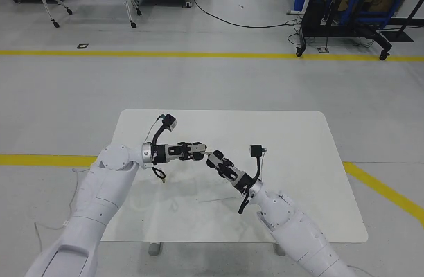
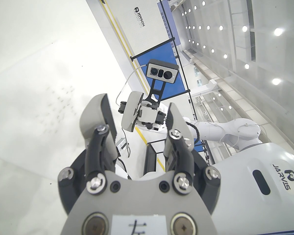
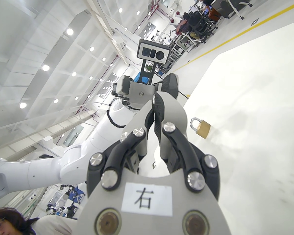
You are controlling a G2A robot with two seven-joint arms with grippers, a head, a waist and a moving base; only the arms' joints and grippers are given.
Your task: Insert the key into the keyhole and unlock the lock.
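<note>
A brass padlock (image 3: 202, 127) with a silver shackle lies on the white table (image 1: 302, 138), a little beyond and to one side of my right gripper (image 3: 153, 103). The right gripper's fingers are pressed shut, and a key shows between the pads. My left gripper (image 2: 139, 113) is open with nothing between its fingers (image 2: 107, 116). In the top view the left gripper (image 1: 200, 149) and the right gripper (image 1: 213, 159) face each other tip to tip above the middle of the table, close together. Each wrist view shows the other arm's gripper head-on.
The tabletop (image 2: 39, 50) is white around the grippers. Its far edge and rounded corner (image 3: 218, 57) give onto a grey floor with a yellow line (image 1: 198, 53). Carts and racks stand well back.
</note>
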